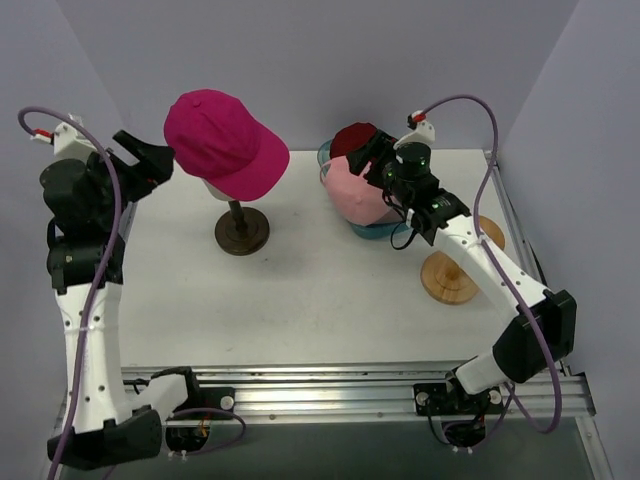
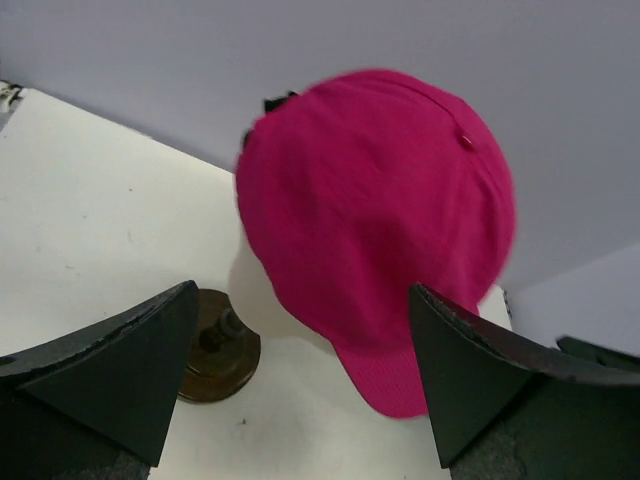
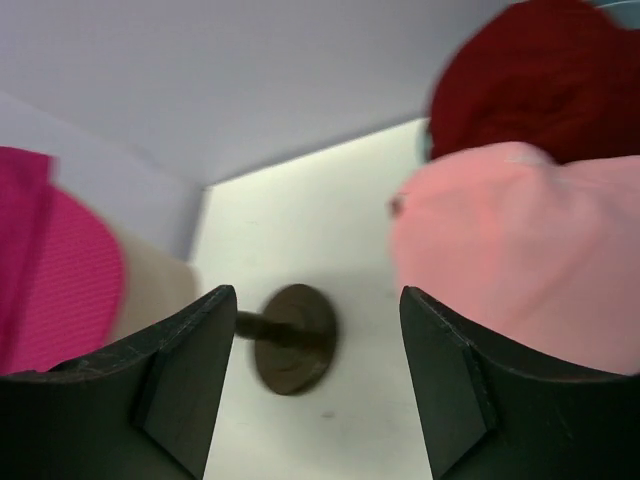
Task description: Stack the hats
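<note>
The white table was the biggest thing. Two white arms stood at its near edge, one on each side.

The left arm reached up along the left side of the table. The right arm reached over to the far right part.

The magenta peaked cap sat up high at the far left of the table. It was on a cream head form. The head form stood on a thin post with a round dark base. The peak of the cap pointed to the right.

The pale pink peaked cap lay at the far right, on a teal tray. The dark red hat lay just behind the pink cap and touched it. These two hats were well apart from the magenta one.

A round wooden stand stood near the right edge of the table, partly under the right arm.

The left gripper was wide apart and held nothing. It hung in the air just beside the back of the magenta cap. I could not tell if it touched the cap.

The right gripper was wide apart too, and held nothing. It hung over the pink cap and the red hat.
</note>
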Robot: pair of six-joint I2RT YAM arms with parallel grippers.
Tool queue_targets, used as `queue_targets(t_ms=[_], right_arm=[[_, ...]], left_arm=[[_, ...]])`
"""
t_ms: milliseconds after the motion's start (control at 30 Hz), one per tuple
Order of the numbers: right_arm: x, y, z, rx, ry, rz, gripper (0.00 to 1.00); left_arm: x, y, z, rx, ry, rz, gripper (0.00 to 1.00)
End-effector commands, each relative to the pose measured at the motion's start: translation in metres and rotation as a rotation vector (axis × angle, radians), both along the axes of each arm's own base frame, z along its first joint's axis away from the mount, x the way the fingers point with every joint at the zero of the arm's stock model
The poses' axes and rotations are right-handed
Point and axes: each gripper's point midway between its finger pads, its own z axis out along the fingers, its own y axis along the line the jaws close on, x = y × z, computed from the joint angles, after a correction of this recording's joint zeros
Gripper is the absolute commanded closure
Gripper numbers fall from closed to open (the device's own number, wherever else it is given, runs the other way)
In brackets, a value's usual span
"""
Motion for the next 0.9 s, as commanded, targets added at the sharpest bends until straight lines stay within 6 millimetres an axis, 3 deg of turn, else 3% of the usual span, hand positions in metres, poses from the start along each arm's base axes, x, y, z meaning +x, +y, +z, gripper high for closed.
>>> queue_targets(t_ms=[0,33,100,133,367,667,867], right_arm=[[-0.006,-0.064,-0.060,-0.440,0.137,-0.161,0.38],[-0.002,-0.070,-0.057,-0.469,0.138,-0.183,0.38],[0.000,-0.070,-0.077,-0.549,0.193,-0.157,0.38],[0.003,-0.070,-0.080,-0.565,0.202,-0.155,0.39],[0.009,-0.063,-0.087,-0.537,0.190,-0.177,0.43],[-0.010,-0.030,-0.106,-0.574,0.164,-0.190,0.44],[-0.007,-0.037,-0.127,-0.688,0.196,-0.304,0.44]], left_arm=[[-0.024,-0.025,-0.017,0.120,0.046,-0.044,0.06],[-0.035,-0.030,-0.014,0.144,0.029,-0.049,0.06],[-0.046,-0.043,-0.013,0.153,0.019,-0.087,0.06],[-0.057,-0.061,-0.009,0.165,-0.008,-0.149,0.06],[-0.087,-0.102,-0.033,0.158,-0.018,-0.338,0.06],[-0.102,-0.115,-0.041,0.113,-0.069,-0.411,0.06],[-0.113,-0.113,-0.039,0.123,-0.091,-0.408,0.06]])
